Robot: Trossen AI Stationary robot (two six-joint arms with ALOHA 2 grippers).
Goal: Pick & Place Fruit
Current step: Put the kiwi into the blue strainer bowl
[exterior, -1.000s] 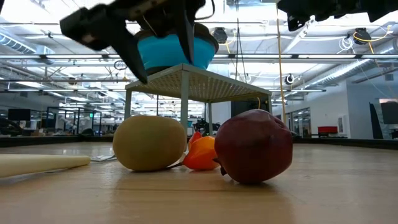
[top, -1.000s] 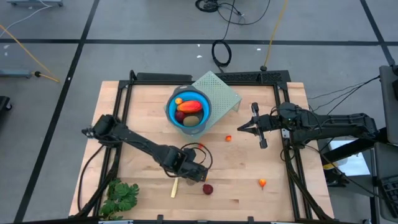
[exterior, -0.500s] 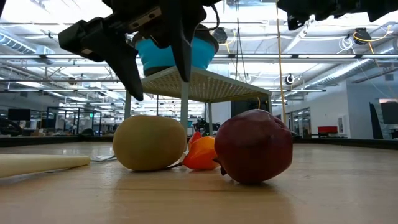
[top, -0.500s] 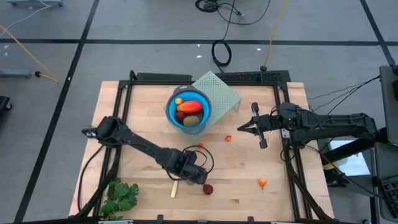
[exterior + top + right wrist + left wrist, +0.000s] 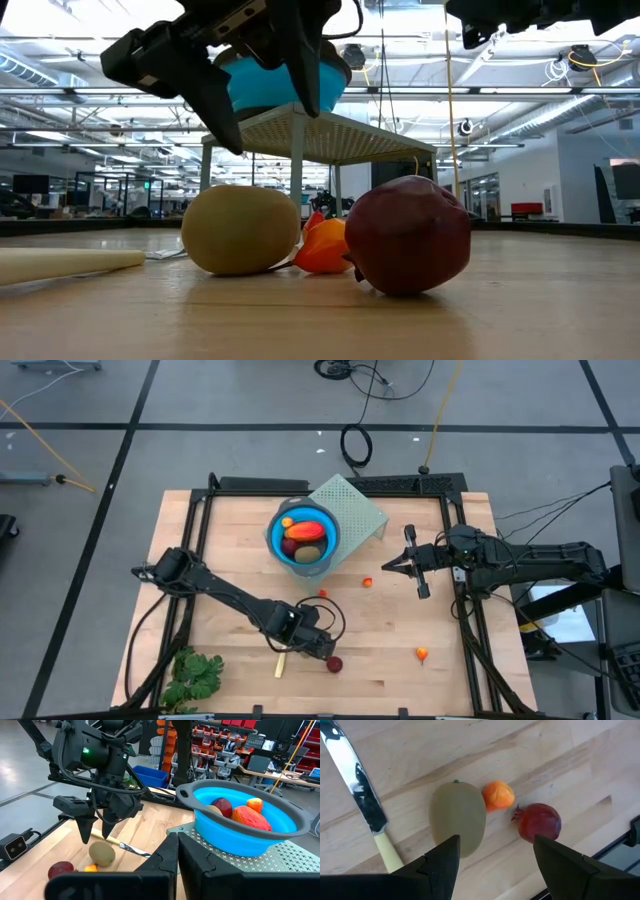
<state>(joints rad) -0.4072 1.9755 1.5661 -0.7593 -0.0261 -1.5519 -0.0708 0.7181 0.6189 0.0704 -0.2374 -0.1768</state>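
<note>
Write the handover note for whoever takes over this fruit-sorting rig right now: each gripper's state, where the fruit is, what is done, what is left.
Left gripper: jaws open, above the brown-green oval, holding nothing.
Right gripper: jaws shut, empty, waiting at the table's right side.
Done: four pieces lie in the blue bowl on the perforated stand.
Left: the oval, the small orange piece and dark red ball beside it, plus three small orange-red bits on the table.

Wooden table [image 5: 240,550] bears scattered fruit [image 5: 334,663], a knife [image 5: 281,661], perhaps greens [image 5: 195,675].
</note>
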